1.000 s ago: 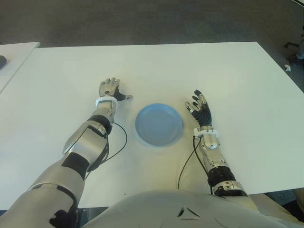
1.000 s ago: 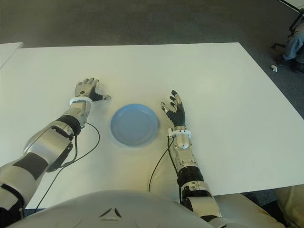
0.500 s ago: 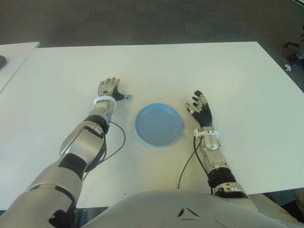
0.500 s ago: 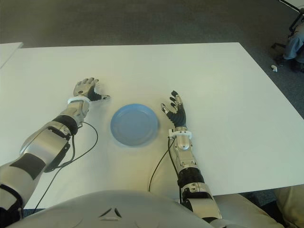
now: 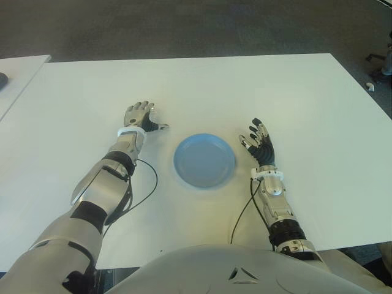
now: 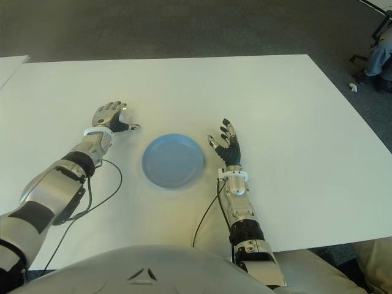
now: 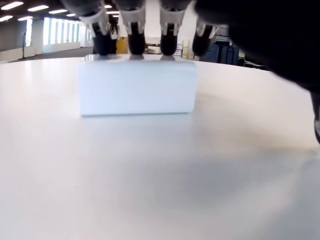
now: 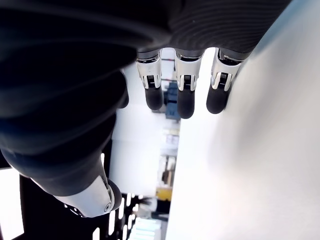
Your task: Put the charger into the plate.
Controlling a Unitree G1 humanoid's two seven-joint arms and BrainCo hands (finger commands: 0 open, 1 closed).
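Observation:
A white block-shaped charger (image 7: 137,87) stands on the white table (image 5: 257,92), seen only in the left wrist view. My left hand (image 5: 139,115) hovers right over it, so the eye views hide it. The fingertips (image 7: 136,44) reach over the charger's far top edge, the thumb stays off to the side, and nothing is gripped. An empty blue plate (image 5: 204,160) lies to the right of that hand, mid-table. My right hand (image 5: 260,146) shows just right of the plate, fingers spread and holding nothing.
Black cables (image 5: 146,184) run from both wrists back toward my body. A second white table (image 5: 18,73) with a dark object (image 5: 3,78) at its edge stands at the far left. Dark floor lies beyond the table's far edge.
My left hand has shifted slightly left along the table. My right hand has drawn back a little toward my body. The plate has not moved.

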